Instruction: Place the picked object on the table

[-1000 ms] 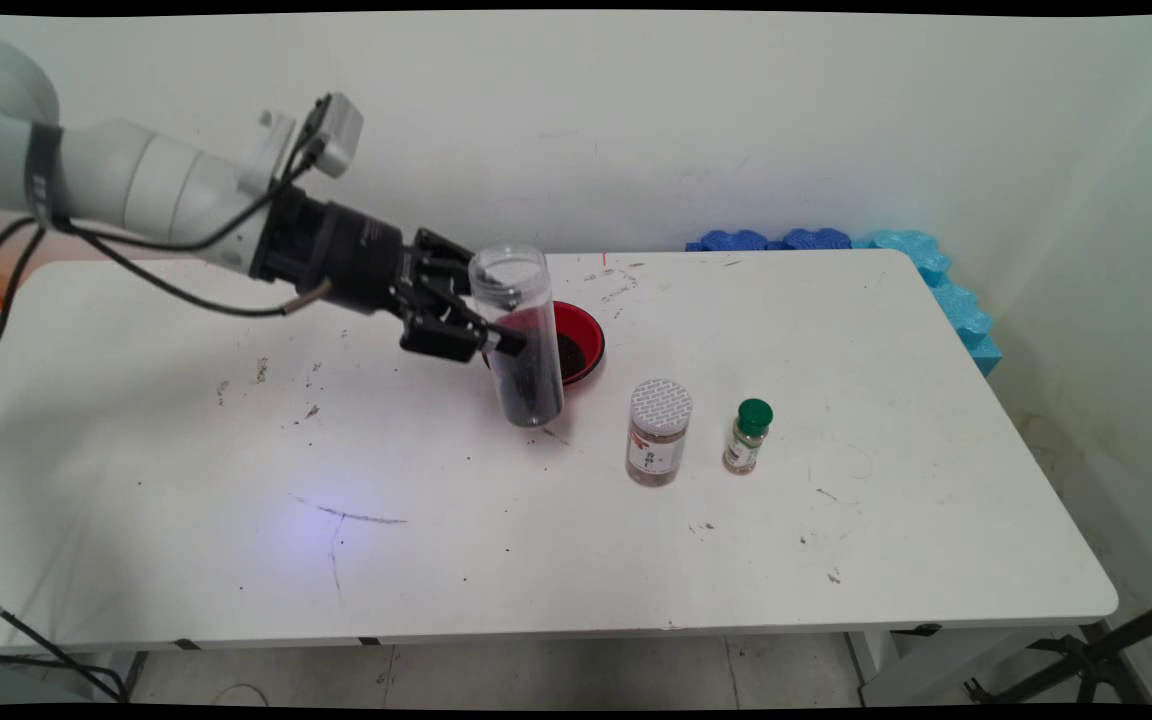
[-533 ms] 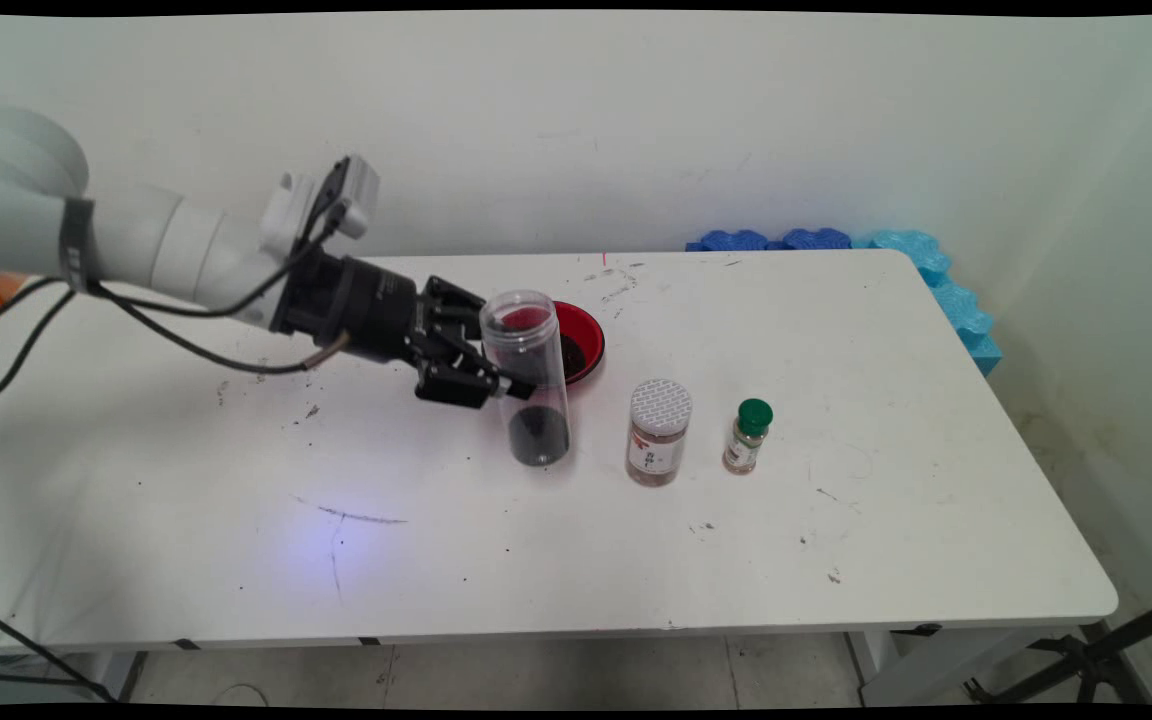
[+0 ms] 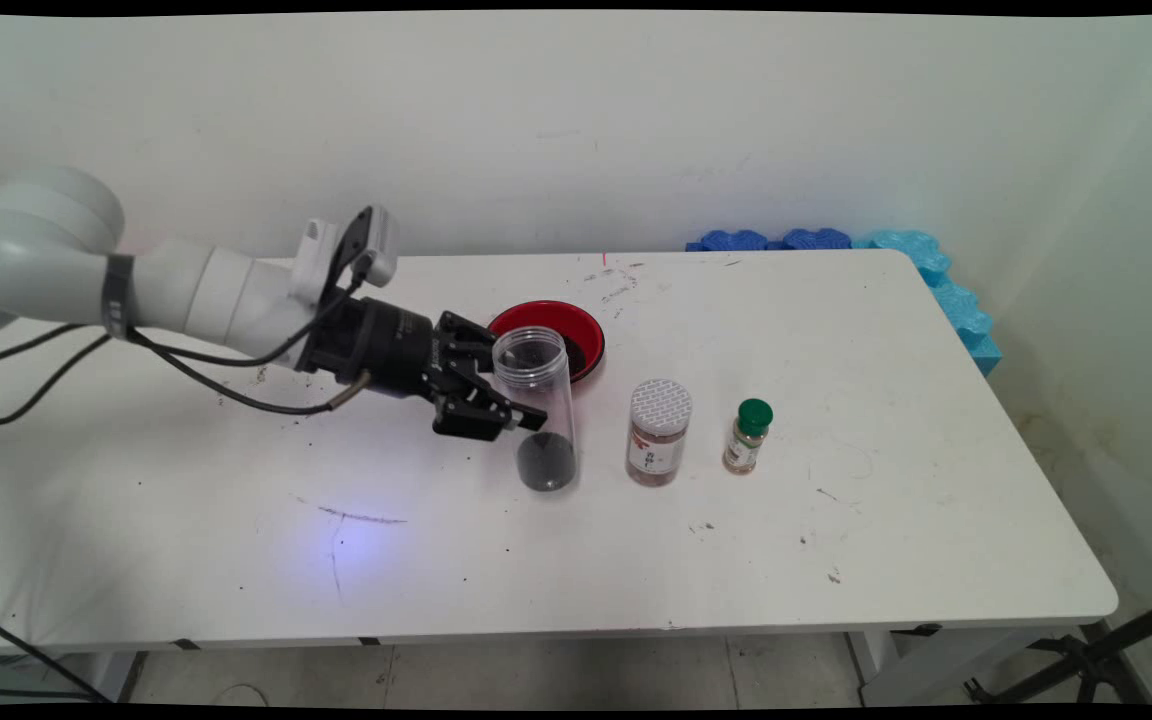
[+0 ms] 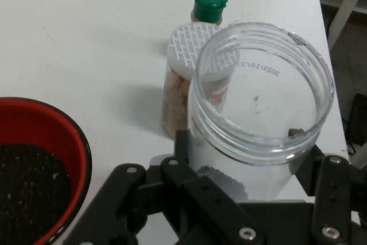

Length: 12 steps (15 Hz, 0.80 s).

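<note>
Here the black gripper [image 3: 506,415] pinches a clear cylindrical plastic jar [image 3: 539,410] holding dark grains.

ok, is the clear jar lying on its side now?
No. The clear jar is held upright just above the table with its open mouth up, the tool closed around it and dark grains settled at its bottom.

A mirrored date stamp, apparently "2023/10/27", stood on the clear jar [image 4: 261,104] held in the gripper [image 4: 246,159] (read through the wall, so reversed). The label on the grey-lidded bottle [image 3: 658,432] beyond it was illegible.
</note>
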Tool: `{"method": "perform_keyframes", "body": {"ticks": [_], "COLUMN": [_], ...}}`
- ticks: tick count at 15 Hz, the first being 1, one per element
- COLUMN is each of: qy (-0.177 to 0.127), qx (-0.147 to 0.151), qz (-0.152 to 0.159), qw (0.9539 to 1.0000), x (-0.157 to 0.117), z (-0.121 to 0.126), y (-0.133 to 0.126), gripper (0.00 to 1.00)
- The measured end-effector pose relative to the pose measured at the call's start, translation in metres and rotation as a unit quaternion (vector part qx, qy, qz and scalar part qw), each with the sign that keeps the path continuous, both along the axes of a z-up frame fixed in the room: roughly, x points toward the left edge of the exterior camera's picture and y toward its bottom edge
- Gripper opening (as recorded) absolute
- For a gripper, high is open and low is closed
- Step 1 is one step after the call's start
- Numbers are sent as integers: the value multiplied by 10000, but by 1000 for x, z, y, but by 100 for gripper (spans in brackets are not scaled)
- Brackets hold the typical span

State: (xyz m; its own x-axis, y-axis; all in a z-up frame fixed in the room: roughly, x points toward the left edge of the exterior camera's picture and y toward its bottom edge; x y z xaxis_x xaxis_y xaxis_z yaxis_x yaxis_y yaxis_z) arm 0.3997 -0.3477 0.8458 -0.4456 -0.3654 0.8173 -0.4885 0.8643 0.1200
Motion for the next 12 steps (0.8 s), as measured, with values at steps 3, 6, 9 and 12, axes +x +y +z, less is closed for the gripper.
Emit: {"method": "perform_keyframes", "body": {"ticks": [3, 6, 9, 12], "qy": [-10, -15, -25, -27], "qx": [16, 27, 43, 48], "qz": [16, 20, 43, 53], "qw": [10000, 10000, 10000, 10000], "x": [-3, -6, -8, -9], "z": [-8, -18, -27, -33], "y": [0, 1, 0, 0], "gripper": [0, 0, 0, 0]}}
